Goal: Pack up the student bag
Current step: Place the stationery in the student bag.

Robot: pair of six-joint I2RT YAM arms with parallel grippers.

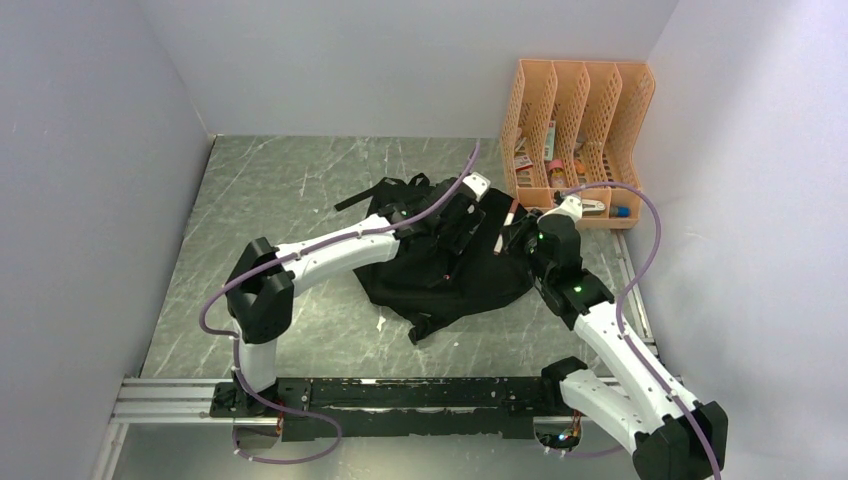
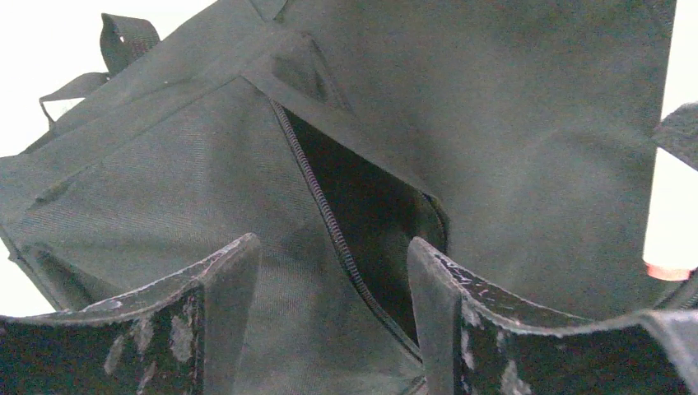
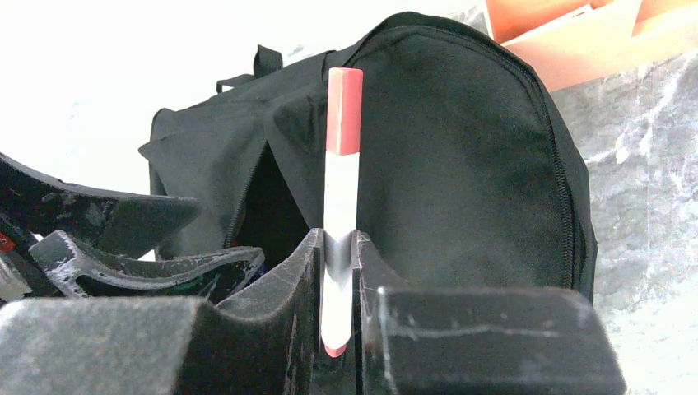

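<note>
While your right arm (image 1: 610,340) comes up from the near right corner and bends inward at the elbow, the right fingers (image 1: 518,234) are pinched narrow on a marker (image 3: 342,164). It has a round white barrel and a smooth red cap, and in the wrist view it stands straight up between the scuffed black pads, cap end pointing away from the wrist.

Your student bag (image 1: 440,270) is slumped flat in the middle of the bench (image 1: 300,190), a grey slab with pale marble-style veins. The bag is soft black woven fabric with a rounded top, and its webbing straps (image 1: 360,197) trail off toward the far left. It lies between the two arms, just in front of the orange file organiser (image 1: 578,130) in the far right corner. That one is rigid plastic with slotted, perforated walls. Whatever print is on the stuff inside it is too small to read.

Your left arm (image 1: 330,250) rises from the near left, then its white forearm stretches across and over the bag. The left fingers (image 1: 458,218) are spread wide, holding nothing. From that wrist view they sit one on each side of an unzipped slot, with the coil zipper (image 2: 325,214) running diagonally between them and a dark gap behind it. I can't tell whether the tips actually touch the cloth. Purple cables (image 1: 640,215) loop off both arms.
</note>
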